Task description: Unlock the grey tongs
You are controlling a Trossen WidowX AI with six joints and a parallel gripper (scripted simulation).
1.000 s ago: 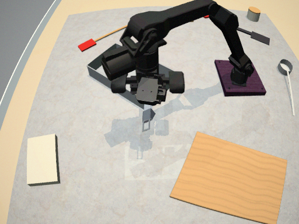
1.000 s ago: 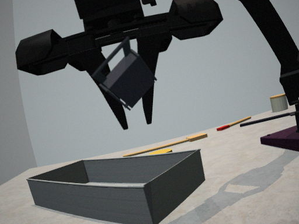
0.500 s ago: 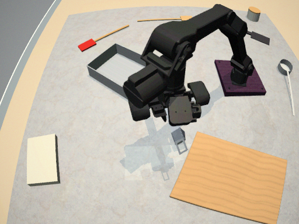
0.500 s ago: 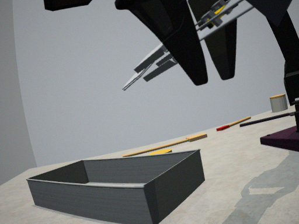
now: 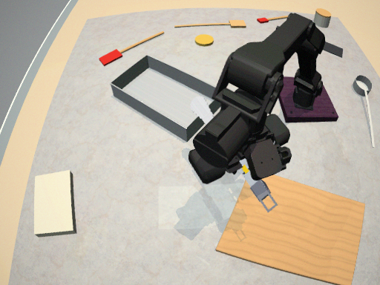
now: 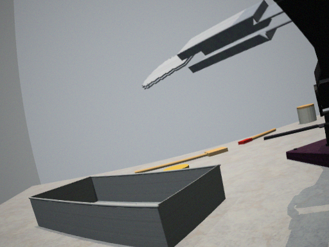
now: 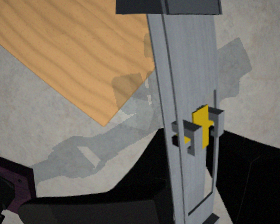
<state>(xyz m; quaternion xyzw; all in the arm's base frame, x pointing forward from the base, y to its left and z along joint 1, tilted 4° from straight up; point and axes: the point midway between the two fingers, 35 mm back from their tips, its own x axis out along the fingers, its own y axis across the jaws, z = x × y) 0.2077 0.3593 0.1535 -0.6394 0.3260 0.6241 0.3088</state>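
Observation:
The grey tongs [image 5: 260, 189] [image 6: 222, 31] [image 7: 187, 65] are in the air, their long arms close together and their scalloped tips together. In the exterior view the tips point down and to the left at a shallow slant. The block and loop at the other end hang over the far-left part of the wooden board [image 5: 297, 229] [image 7: 60, 60]. My gripper [image 7: 180, 132] is shut on the tongs at mid-length, near their yellow piece; its fingers are hidden under its body in the top view. The roasting tin [image 5: 148, 115] [image 6: 96, 219] is empty.
A cream block [image 5: 53, 203] lies at the left. Red and wooden utensils and a yellow disc [image 5: 204, 39] [image 6: 177, 167] lie behind the tin. A can [image 5: 322, 18] [image 6: 306, 114] is at the back right, a strainer-like ring with handle [image 5: 368, 110] at the right.

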